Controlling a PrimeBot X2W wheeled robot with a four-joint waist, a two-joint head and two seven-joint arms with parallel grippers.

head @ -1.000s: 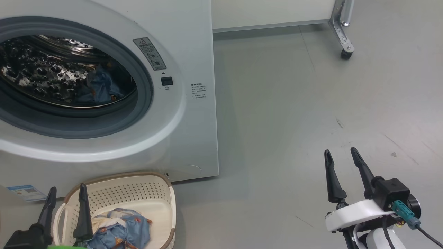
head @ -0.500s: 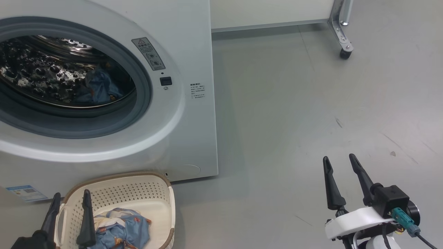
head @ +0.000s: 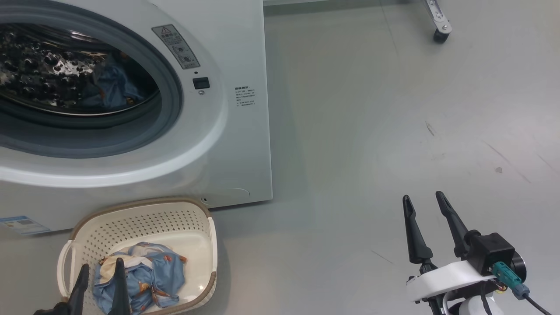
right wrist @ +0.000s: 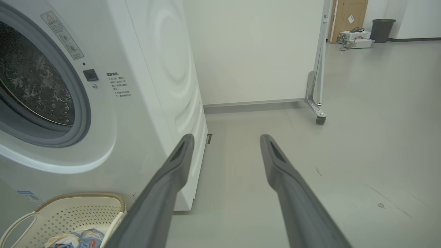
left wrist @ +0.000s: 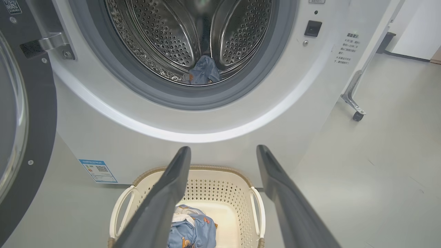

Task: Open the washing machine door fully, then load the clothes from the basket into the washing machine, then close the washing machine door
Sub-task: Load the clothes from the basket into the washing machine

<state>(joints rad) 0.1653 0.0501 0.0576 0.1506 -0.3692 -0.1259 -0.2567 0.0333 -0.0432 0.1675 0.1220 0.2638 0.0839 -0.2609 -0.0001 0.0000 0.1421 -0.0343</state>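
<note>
Loading step.

- The door [left wrist: 32, 113] stands swung open, left of the left gripper [left wrist: 223, 149]. That gripper's fingers are spread wide and hold nothing.
- The clothes [head: 142, 275] lie in the basket [head: 144, 202], below and ahead of its fingertips.
- The washing machine [head: 245, 153] is ahead and above. One blue piece [left wrist: 204, 70] is already in the drum [left wrist: 162, 31].
- The right gripper [head: 423, 197] is also spread and empty, well off over the floor [head: 372, 131].

Next, likely: descend, pinch the bundle, lift it forward over the gasket [left wrist: 206, 100].

The door is cut off at the frame edge, and how many pieces make up the bundle is unclear.

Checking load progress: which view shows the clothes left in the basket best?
Head view: the clothes lie nearly whole in the basket. Left wrist view cuts them at its bottom edge; right wrist view catches a corner.
</note>
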